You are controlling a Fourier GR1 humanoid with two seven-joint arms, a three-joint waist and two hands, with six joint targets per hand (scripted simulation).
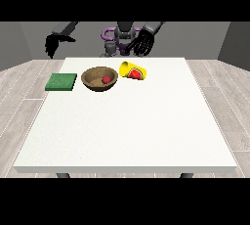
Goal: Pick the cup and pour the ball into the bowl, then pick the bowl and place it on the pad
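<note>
A large white table (127, 131) fills the view, with the robot behind its far edge. Near that far edge, a brown wooden bowl (99, 79) sits upright with a small red ball (105, 79) inside it. Just beside the bowl, toward the far right corner, a yellow cup (133, 70) lies on its side. A flat green pad (61, 81) lies at the far left corner. The hand at the view's right (144, 43) hangs above the far edge, fingers spread and relaxed, holding nothing. The hand at the view's left (54, 44) hangs beyond the table's far left corner, fingers drooping, also empty.
</note>
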